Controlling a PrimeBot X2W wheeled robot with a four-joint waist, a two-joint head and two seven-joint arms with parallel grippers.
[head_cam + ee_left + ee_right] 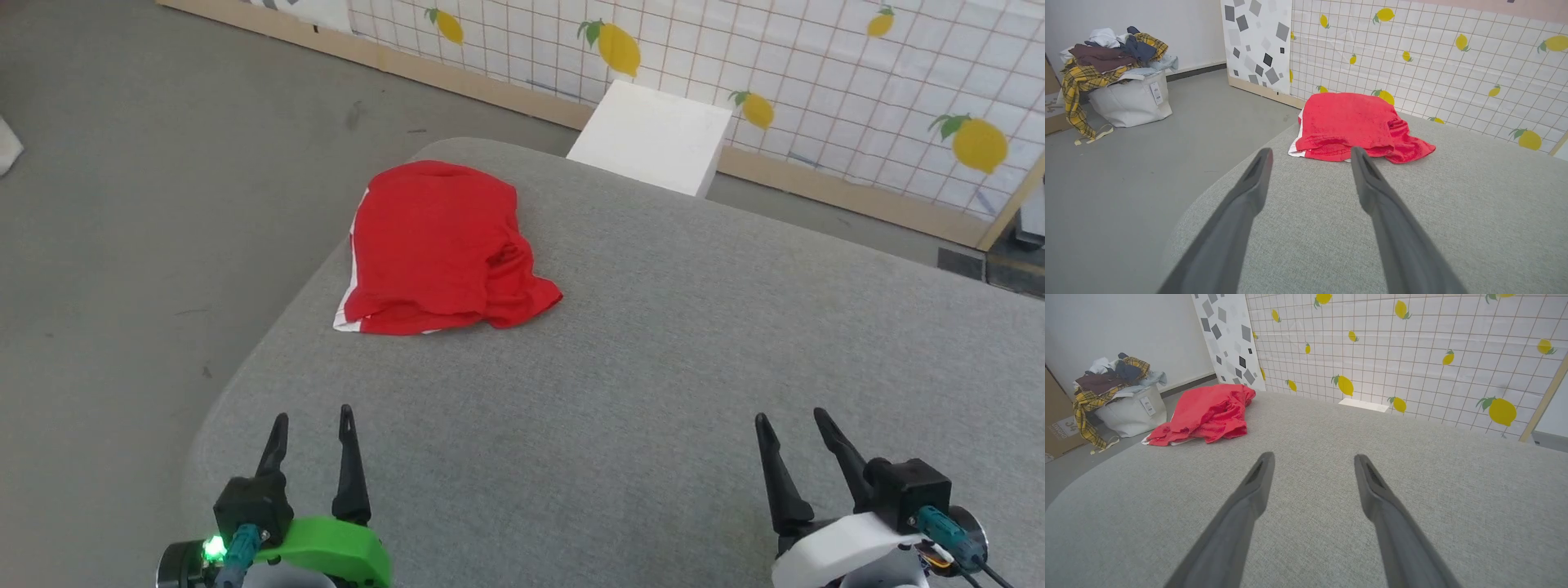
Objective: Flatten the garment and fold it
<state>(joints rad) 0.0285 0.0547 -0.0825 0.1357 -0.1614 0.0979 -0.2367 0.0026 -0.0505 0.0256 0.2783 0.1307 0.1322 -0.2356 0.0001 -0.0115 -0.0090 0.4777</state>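
Lying bunched near the far left corner of the grey padded table [653,384], the garment [441,245] is a red heap doubled over itself, with white trim showing along its left edge and near corner; its right side ends in a rumpled flap, and nothing touches it. The left gripper [314,413] hovers over the near left of the table, its two dark fingers spread apart with nothing between them; the right gripper [790,415] hovers at the near right, likewise spread and empty; both are well apart from the cloth, the right one more so. In the left wrist view the fabric sits straight ahead, just past the fingertips; in the right wrist view it lies off to the upper left, with a full laundry bag [1131,410] on the floor beyond it. By my reading the task is at its very start; flattening has not begun, and folding waits on that. The next move calls for a reach forward and slightly rightward, most naturally by the left arm, down to a free hem or corner; the pinch should take a single layer so the heap draws open rather than dragging whole; the table's edge is close to the cloth, so a pull toward the middle looks safer.
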